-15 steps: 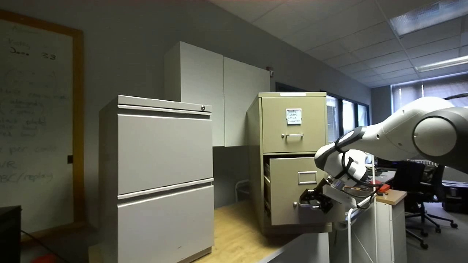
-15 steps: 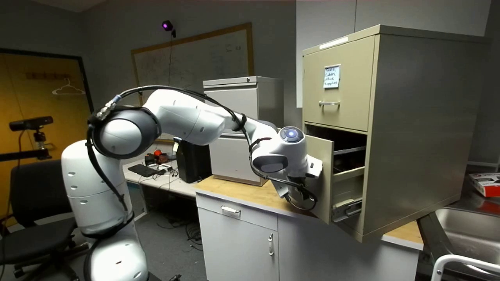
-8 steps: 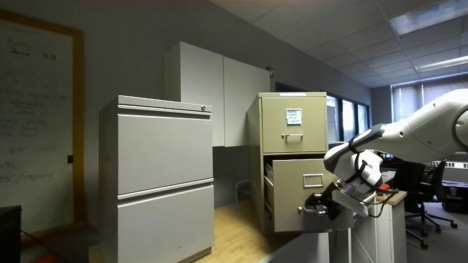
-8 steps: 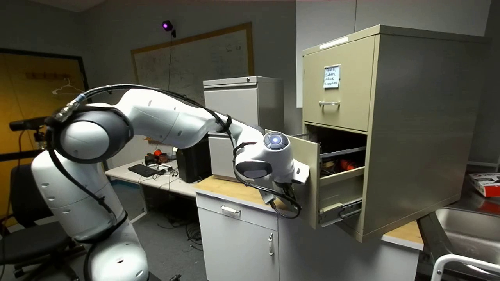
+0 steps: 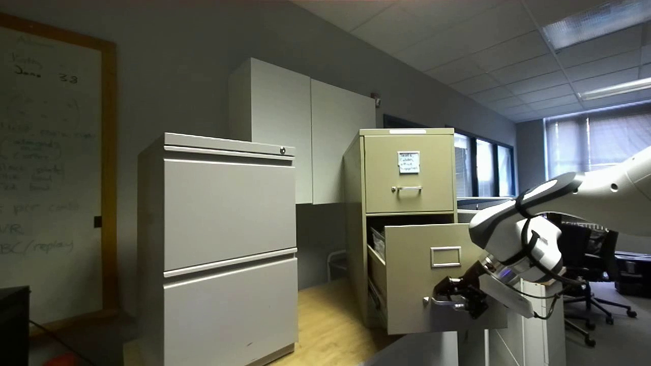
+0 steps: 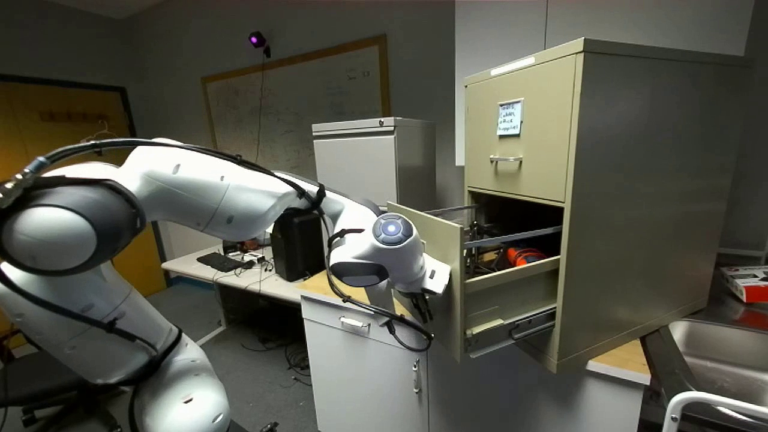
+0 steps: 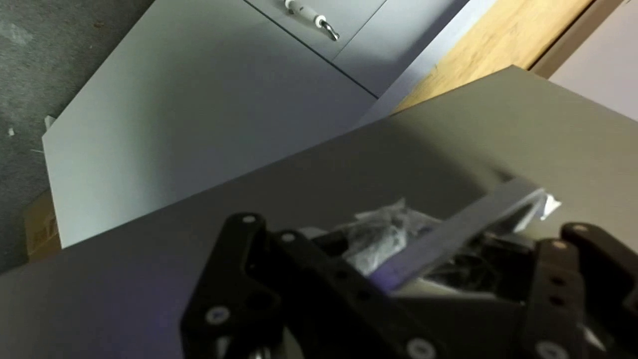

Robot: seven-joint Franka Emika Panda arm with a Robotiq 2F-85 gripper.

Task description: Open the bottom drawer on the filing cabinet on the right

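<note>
Jutting out of the beige filing cabinet [image 6: 648, 180], the bottom drawer [image 5: 409, 279] sits extended below the labelled top drawer [image 5: 384, 175]; orange-and-black item [image 6: 521, 255] inside, partly hidden. Gripper [image 5: 455, 297] at the bar handle [image 7: 448, 237], fingers [image 7: 553, 294] nearly shut with the handle showing between them in the wrist view; contact unclear. Light grey two-drawer cabinet [image 5: 229, 213] shares the wood countertop [image 5: 330, 315].

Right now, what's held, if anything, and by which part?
Likely the bottom drawer, by its handle, where the gripper is; whether clamped or merely hooked, I cannot tell.
</note>
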